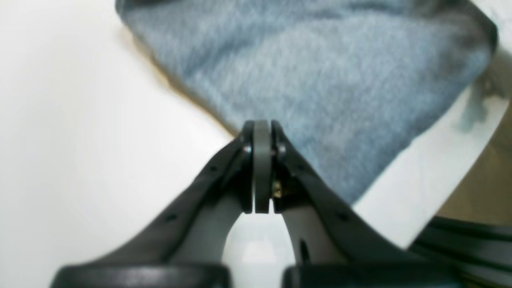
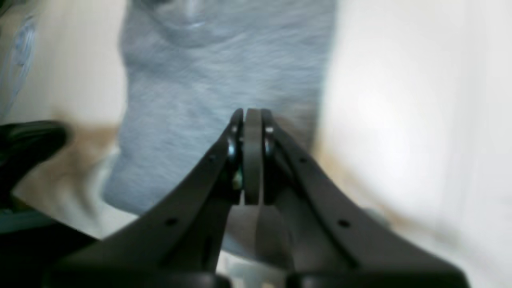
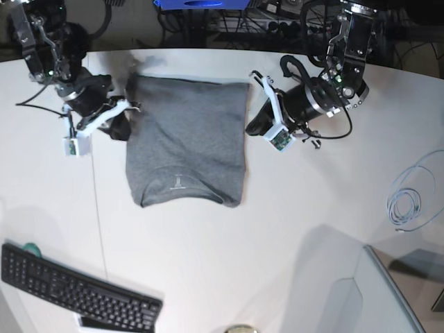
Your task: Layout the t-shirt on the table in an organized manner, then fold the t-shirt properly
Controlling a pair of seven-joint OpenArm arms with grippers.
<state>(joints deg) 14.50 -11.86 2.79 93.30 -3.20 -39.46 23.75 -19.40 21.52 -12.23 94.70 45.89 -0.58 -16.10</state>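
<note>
On the left of the base view we see our right gripper at the far left edge of the t-shirt, its fingers pressed together. Whether any cloth is caught between them we cannot tell. The t-shirt lies on the white table, folded into a narrow upright rectangle, with the collar and its pale label print at the near end. Just beside its far right corner we hold our left gripper, fingers likewise closed flat against each other, nothing visibly held. In the left wrist view the grey cloth lies just beyond those tips. A black keyboard sits at the near left, and a coiled pale cable lies well apart on the right.
</note>
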